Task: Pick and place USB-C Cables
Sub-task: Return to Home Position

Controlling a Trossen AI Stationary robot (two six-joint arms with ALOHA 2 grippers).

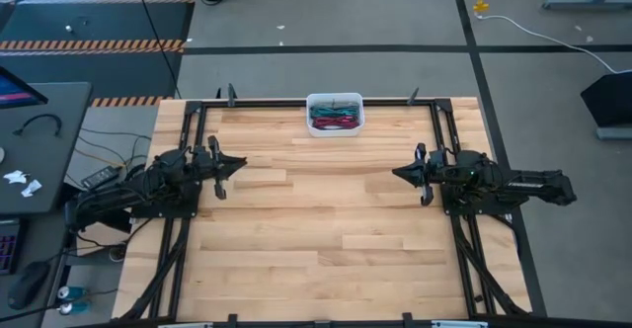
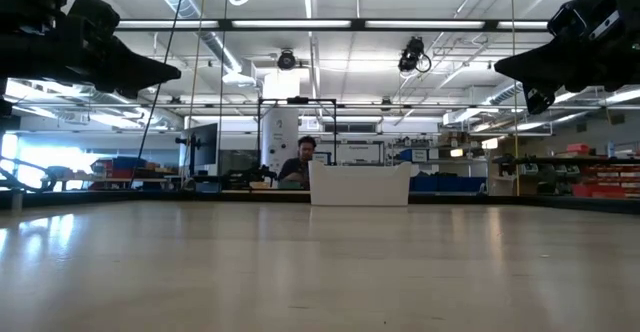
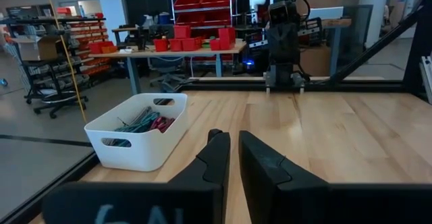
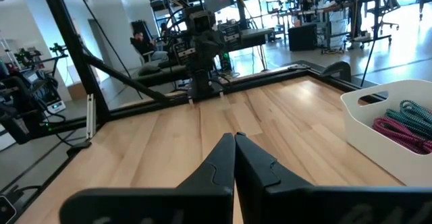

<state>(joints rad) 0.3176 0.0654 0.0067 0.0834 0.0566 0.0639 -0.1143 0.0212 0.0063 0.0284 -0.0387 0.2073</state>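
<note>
While both arms hang above the table (image 1: 326, 239), left gripper (image 1: 240, 163) at left and right gripper (image 1: 398, 174) at right, each has its fingers pressed together, grasping nothing. USB-C Cables (image 1: 334, 122), teal, green and magenta, lie heaped inside the white bin (image 1: 335, 97), far edge, centre.

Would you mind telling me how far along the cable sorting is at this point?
Done: the USB-C cables lie in the white bin at the table's far edge, and none shows on the wood. In hand: nothing; the left gripper and right gripper are shut and empty, raised over opposite sides. Remaining: apparently nothing to pick.
</note>
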